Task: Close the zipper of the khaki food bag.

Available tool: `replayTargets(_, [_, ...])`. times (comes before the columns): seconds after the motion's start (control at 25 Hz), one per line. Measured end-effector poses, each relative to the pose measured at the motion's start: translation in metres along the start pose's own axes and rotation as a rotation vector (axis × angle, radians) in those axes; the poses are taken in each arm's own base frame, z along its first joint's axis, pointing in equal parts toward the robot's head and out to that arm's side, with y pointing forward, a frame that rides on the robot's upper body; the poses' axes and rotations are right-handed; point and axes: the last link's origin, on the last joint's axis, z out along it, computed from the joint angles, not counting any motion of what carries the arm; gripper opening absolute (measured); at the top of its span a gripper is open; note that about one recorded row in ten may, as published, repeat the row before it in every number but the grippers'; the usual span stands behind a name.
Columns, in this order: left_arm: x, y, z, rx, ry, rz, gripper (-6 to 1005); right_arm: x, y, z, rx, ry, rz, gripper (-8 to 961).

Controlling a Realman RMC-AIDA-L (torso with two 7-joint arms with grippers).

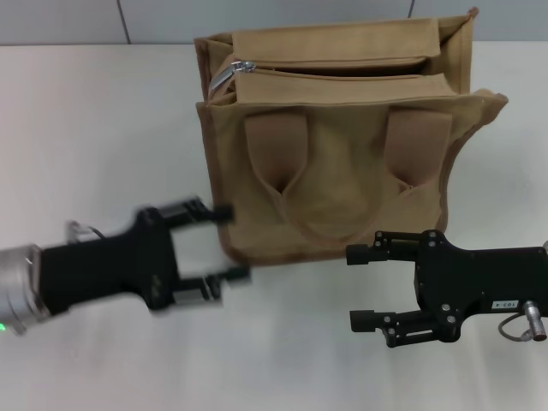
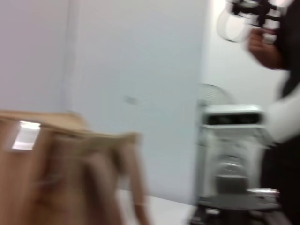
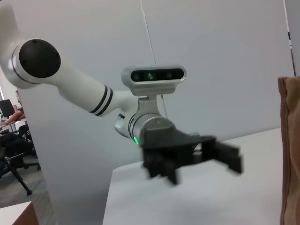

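Observation:
The khaki food bag stands upright on the white table, one looped handle hanging down its near side. Its zipper lies open along the top, with the silver pull tab at the bag's left end. My left gripper is open and empty at the bag's lower left corner, its upper finger just in front of the bag. My right gripper is open and empty, just in front of the bag's lower right. The bag also shows in the left wrist view and at the edge of the right wrist view, which also shows my left gripper.
The white table stretches to the bag's left and in front of the grippers. A grey wall panel runs behind the bag. In the left wrist view a person stands off the table beside a white machine.

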Motion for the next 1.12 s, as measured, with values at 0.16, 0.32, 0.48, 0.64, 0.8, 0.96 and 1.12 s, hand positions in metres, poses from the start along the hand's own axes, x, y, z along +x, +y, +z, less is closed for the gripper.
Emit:
replayTargets(0.16, [-0.004, -0.022, -0.033, 0.333, 0.079, 0.035, 762, 0.001, 0.000, 0.000, 0.006, -0.001, 0.002, 775])
replayTargets(0.32, [-0.007, -0.029, -0.048, 0.521, 0.153, 0.067, 756, 0.001, 0.000, 0.000, 0.008, -0.003, 0.004, 771])
replayTargets(0.48, [-0.002, -0.037, -0.043, 0.532, 0.167, 0.090, 749, 0.001, 0.000, 0.000, 0.010, 0.001, 0.004, 768])
replayTargets(0.64, [0.006, -0.048, -0.025, 0.484, 0.141, 0.124, 743, 0.001, -0.001, 0.001, 0.010, 0.002, 0.002, 765])
replayTargets(0.8, [0.009, -0.056, -0.012, 0.454, 0.112, 0.133, 737, 0.000, -0.002, 0.001, 0.013, 0.000, 0.002, 761])
replayTargets(0.96, [0.012, -0.070, 0.010, 0.427, 0.056, 0.141, 730, 0.000, -0.002, 0.001, 0.019, -0.006, 0.002, 758])
replayTargets(1.12, [0.016, -0.078, 0.019, 0.431, 0.042, 0.149, 724, 0.000, -0.003, 0.001, 0.020, -0.006, 0.003, 754])
